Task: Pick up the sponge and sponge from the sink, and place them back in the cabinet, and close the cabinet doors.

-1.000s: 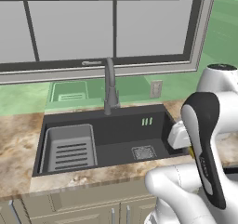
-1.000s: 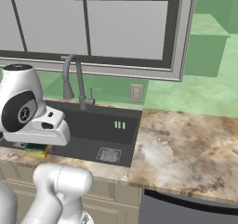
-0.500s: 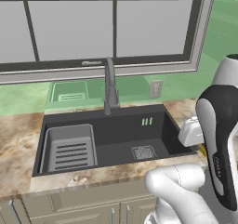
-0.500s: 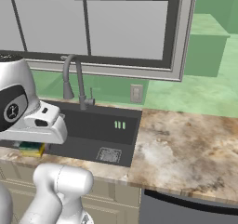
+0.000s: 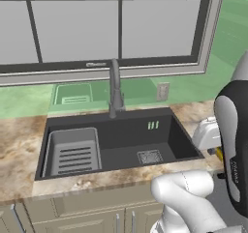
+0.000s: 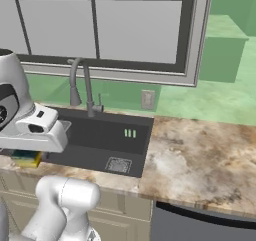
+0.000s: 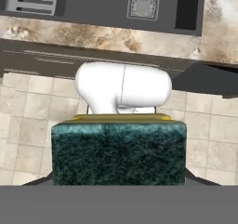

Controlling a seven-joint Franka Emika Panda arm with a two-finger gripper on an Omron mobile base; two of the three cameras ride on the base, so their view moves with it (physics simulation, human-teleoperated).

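- Gripping a sponge [image 7: 119, 153], the gripper [image 7: 119, 183] has its jaws pressed against the sponge's two sides; the finger tips themselves are hidden behind it in the hand view.
- That sponge has a dark green-black scouring face turned toward the hand camera, with a thin yellow base showing along its far edge.
- From the right base view, the same sponge [image 6: 27, 158] peeks out under the white hand as a yellow and green sliver, held at the front edge of the sink [image 6: 102, 132], above the counter lip.
- From the left base view, only a small yellow corner [image 5: 219, 154] shows beside the arm, to the right of the sink.
- Below the held sponge in the hand view lie beige floor tiles [image 7: 28, 111], with the marbled counter [image 7: 116, 37] further up.
- Inside the black basin sit the grey slotted rack [image 5: 72, 152] at the left and the square drain [image 5: 149, 156] near the middle.
- Behind the basin stands the grey gooseneck faucet [image 5: 115, 89], under the window [image 5: 111, 24].
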